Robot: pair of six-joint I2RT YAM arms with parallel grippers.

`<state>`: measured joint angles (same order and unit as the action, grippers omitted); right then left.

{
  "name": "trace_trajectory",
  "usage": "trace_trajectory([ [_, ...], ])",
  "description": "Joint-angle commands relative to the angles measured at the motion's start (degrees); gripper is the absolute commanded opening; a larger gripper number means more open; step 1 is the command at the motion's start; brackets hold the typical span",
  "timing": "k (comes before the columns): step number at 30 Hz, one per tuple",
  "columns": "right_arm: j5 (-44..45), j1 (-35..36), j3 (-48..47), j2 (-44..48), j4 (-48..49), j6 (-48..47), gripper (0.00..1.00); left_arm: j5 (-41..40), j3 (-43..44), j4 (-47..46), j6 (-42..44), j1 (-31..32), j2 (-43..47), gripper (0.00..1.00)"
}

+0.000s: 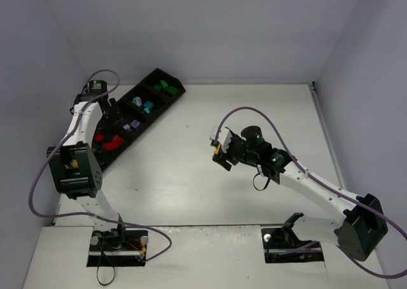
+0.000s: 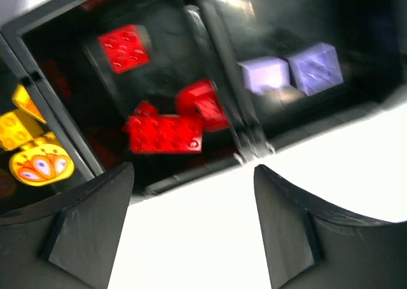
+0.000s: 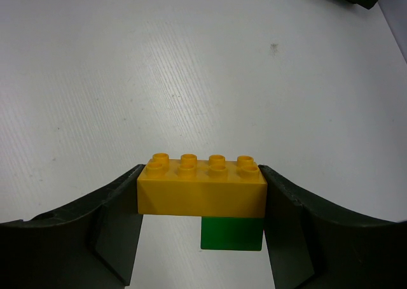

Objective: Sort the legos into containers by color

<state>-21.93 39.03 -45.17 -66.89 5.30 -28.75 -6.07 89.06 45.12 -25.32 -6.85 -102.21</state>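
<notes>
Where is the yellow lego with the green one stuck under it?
Right wrist view: the right claw pinches the yellow lego, green lego beneath, above the white table.

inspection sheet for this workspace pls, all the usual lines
surface: white tabletop, one small dark speck
job's things: long black plastic tray far left; green bricks, teal bricks, lilac bricks, red bricks, yellow bricks in separate compartments
clutter: nothing seen
grippers: left gripper open, empty, over the red bricks; right gripper shut on a yellow eight-stud brick with a small green brick stuck beneath
cables: purple cables loop along both arms
surroundings: plain pale walls on three sides
</notes>
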Motion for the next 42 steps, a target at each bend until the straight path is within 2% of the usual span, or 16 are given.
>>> trace_trajectory([
  [1,-2.84,-0.35,-4.14,1.33,3.31,0.54,0.10,9.45,-2.46,-2.04,0.36,0.61,10.00,0.70],
  [2,-3.29,-0.35,-4.49,1.33,3.40,0.45,0.10,13.58,-3.88,-3.45,0.27,1.66,13.32,0.70],
  [3,-3.73,-0.35,-4.84,1.15,3.40,0.37,0.10,23.19,-5.20,-5.12,-0.08,2.36,14.92,0.70],
  [4,-4.43,-0.35,-5.36,0.98,3.40,0.28,0.11,27.55,-6.43,-7.92,-1.73,3.24,16.16,0.70],
  [5,-6.00,-0.35,-5.72,0.54,3.40,0.28,0.11,31.77,-8.35,-9.08,-2.62,5.77,18.00,0.70],
  [6,-6.89,-0.18,-6.07,-0.07,3.40,0.36,0.11,40.08,-9.16,-11.70,-3.41,8.23,18.80,0.70],
  [8,-8.21,-0.09,-7.12,-0.60,3.40,0.71,0.11,44.02,-10.47,-13.30,-5.00,13.51,20.38,0.71],
  [9,-8.30,0.08,-7.30,-1.13,3.49,0.89,0.11,45.34,-10.66,-14.96,-5.26,19.10,21.00,0.71],
  [12,-8.13,0.35,-8.18,-1.57,3.49,0.80,0.11,46.06,-10.83,-17.86,-5.97,28.17,22.58,0.71],
  [16,-8.48,0.44,-8.71,-1.66,3.40,0.72,0.11,47.63,-12.15,-23.40,-7.37,33.73,23.11,0.75],
  [26,-9.09,0.70,-9.06,-1.31,3.05,1.59,0.11,46.32,-9.08,-22.89,-4.56,39.80,19.07,0.75],
  [32,-8.74,0.79,-8.89,-0.87,2.79,1.42,0.11,45.79,-9.07,-22.01,-4.21,40.95,17.75,0.74],
  [42,-8.74,0.70,-8.71,-0.69,2.61,1.33,0.12,47.37,-10.22,-24.21,-5.00,42.01,16.87,0.52],
])
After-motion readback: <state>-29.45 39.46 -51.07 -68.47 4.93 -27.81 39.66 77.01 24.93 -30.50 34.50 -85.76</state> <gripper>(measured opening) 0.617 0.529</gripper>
